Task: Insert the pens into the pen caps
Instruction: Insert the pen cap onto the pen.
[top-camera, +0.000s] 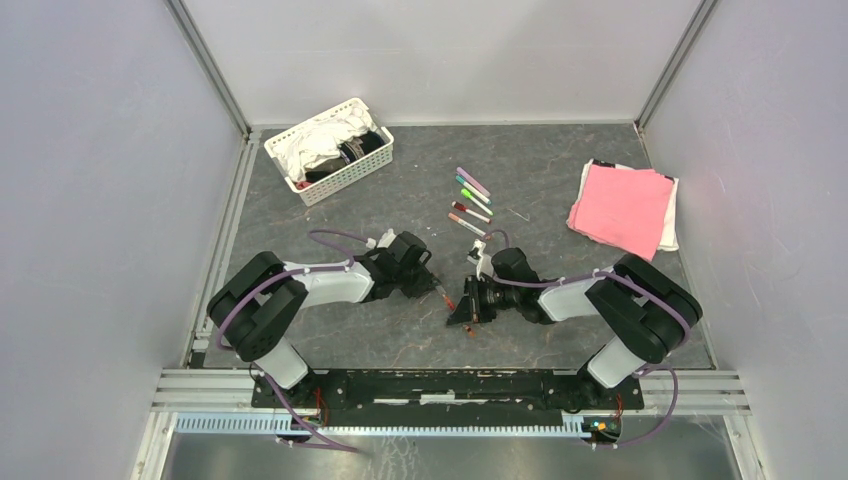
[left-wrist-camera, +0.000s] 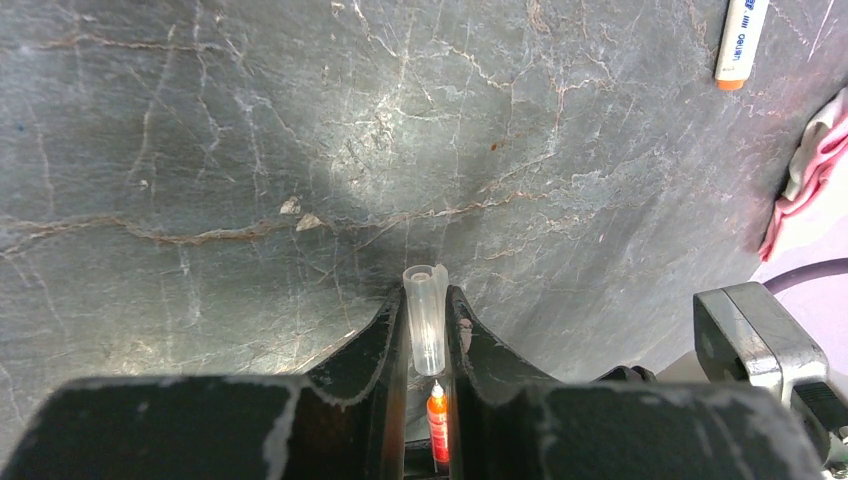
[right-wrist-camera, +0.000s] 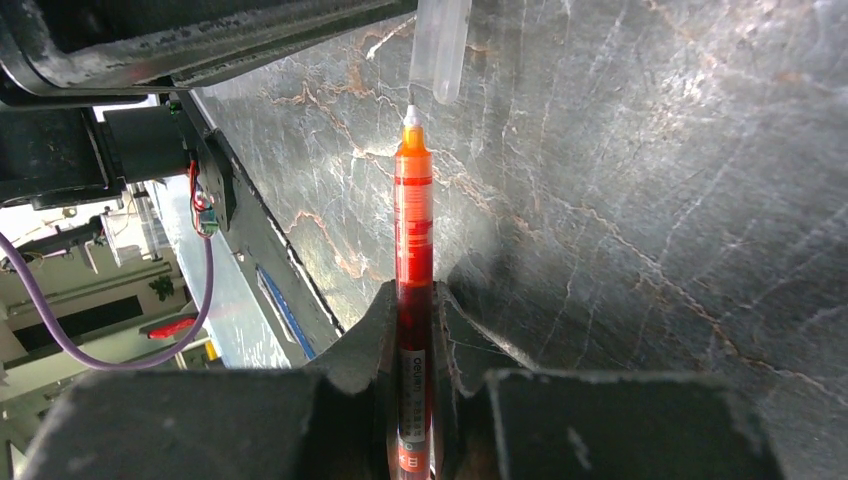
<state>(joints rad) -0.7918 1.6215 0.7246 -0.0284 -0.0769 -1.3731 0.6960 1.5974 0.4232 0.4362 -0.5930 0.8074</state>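
Note:
My left gripper (left-wrist-camera: 428, 300) (top-camera: 436, 290) is shut on a clear pen cap (left-wrist-camera: 426, 322), which sticks out past the fingertips. My right gripper (right-wrist-camera: 413, 295) (top-camera: 467, 305) is shut on an orange-red pen (right-wrist-camera: 413, 230) by its barrel. The pen's white tip (right-wrist-camera: 410, 112) points at the cap (right-wrist-camera: 440, 45) and sits just short of its rounded end, slightly to one side. From the left wrist, the pen (left-wrist-camera: 438, 425) shows between the fingers right behind the cap. Several other pens (top-camera: 470, 200) lie side by side on the table beyond both grippers.
A white basket (top-camera: 330, 150) of cloths stands at the back left. A folded pink cloth (top-camera: 622, 208) lies at the back right. One pen with an orange end (left-wrist-camera: 742, 45) and the pink cloth's edge (left-wrist-camera: 810, 170) show in the left wrist view.

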